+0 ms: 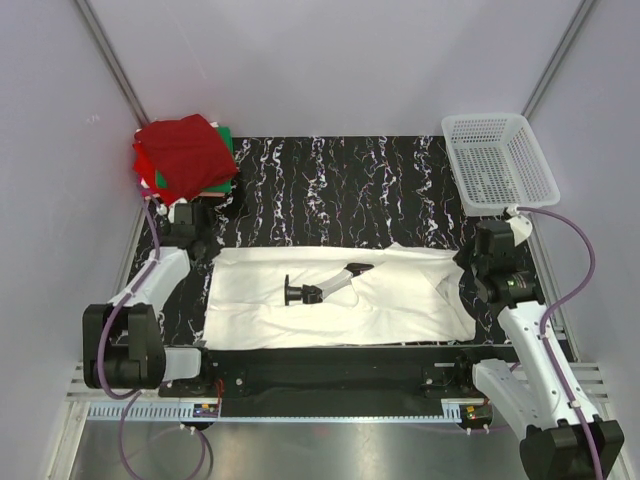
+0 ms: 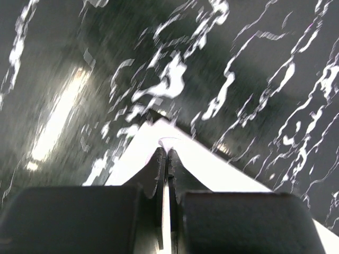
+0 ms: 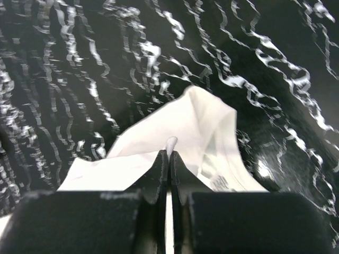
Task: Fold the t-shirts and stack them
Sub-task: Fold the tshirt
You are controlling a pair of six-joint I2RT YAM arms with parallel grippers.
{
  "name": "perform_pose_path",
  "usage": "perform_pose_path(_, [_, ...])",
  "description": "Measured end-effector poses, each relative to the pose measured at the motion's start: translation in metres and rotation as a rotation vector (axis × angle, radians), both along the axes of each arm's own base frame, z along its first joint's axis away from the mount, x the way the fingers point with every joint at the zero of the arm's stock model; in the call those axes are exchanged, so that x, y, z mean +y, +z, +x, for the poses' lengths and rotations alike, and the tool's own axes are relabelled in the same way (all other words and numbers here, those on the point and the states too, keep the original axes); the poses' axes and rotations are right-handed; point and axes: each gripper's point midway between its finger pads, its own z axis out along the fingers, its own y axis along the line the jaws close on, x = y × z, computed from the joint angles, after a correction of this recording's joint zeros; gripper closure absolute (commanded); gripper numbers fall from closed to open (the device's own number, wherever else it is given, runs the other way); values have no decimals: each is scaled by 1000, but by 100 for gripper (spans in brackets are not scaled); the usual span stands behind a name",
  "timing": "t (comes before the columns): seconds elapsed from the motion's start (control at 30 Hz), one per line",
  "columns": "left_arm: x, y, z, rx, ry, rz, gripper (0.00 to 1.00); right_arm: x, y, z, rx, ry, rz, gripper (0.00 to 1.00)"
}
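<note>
The white t-shirt lies spread flat on the black worktop, close to the near edge. The left pincer is squeezed together on the shirt's far left corner. The right pincer is squeezed together on the cloth at the right side, where it bunches up a little. So I think the fold is just starting - both ends are held, but the shirt is not yet folded over.

The next move probably calls for both arms to lift together and carry the held edge across the shirt, at the same height, so the cloth does not twist or slip out.

A small dark thing lies on the middle of the shirt - I cannot tell what it is. If it is loose, it could get trapped inside the fold.

The pile of folded t-shirts sits at the far left corner, dark red on top, with bright red and green peeking out below. The white basket sits at the far right corner. Both are well apart from the shirt.
</note>
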Motion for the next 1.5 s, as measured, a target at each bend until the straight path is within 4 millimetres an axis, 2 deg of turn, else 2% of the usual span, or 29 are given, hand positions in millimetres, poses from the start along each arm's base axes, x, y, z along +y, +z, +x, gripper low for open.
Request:
perform_pose_path(0.03, [0, -1, -7, 2, 8, -3, 89, -2, -4, -2, 12, -17, 5, 88])
perform_pose_path(0.07, [1, -3, -16, 6, 20, -6, 79, -4, -9, -4, 31, -42, 13, 43])
perform_pose_path(0.1, [1, -4, -25, 13, 30, -8, 56, -6, -15, -6, 48, -68, 26, 21])
perform_pose_path(0.13, [2, -5, -32, 20, 40, -8, 48, -9, -21, -9, 68, -89, 26, 3])
perform_pose_path(0.17, [3, -6, -38, 15, 59, -11, 44, -13, -27, -13, 90, -117, 34, 0])
perform_pose_path(0.3, [10, 0, -64, -8, 123, -6, 32, -19, -41, -24, 137, -186, 64, 0])
perform_pose_path(0.47, [15, 30, -72, -117, 167, -1, 32, -17, -44, -26, 138, -213, 100, 0])
perform_pose_path(0.57, [16, 38, -70, -148, 166, -1, 35, -10, -51, -27, 147, -195, 140, 0])
perform_pose_path(0.63, [14, 35, -68, -142, 151, -5, 41, -1, -62, -29, 167, -171, 180, 0])
perform_pose_path(0.77, [2, 17, -58, -76, 86, -17, 43, 17, -95, -35, 243, -132, 267, 0])
perform_pose_path(0.87, [-18, 0, -53, 0, -7, -17, 44, 28, -113, -38, 317, -114, 314, 0])
perform_pose_path(1.07, [-63, -28, -32, 154, -191, -13, 55, 45, -145, -27, 464, -78, 364, 0])
perform_pose_path(1.2, [-77, -55, -30, 261, -248, -14, 58, 56, -145, 13, 504, -29, 380, 0])
perform_pose_path(1.33, [-89, -56, -32, 278, -292, -17, 59, 65, -144, 63, 512, 9, 392, 0])
perform_pose_path(1.5, [-116, -56, -51, 287, -362, -28, 59, 74, -143, 126, 484, 42, 406, 5])
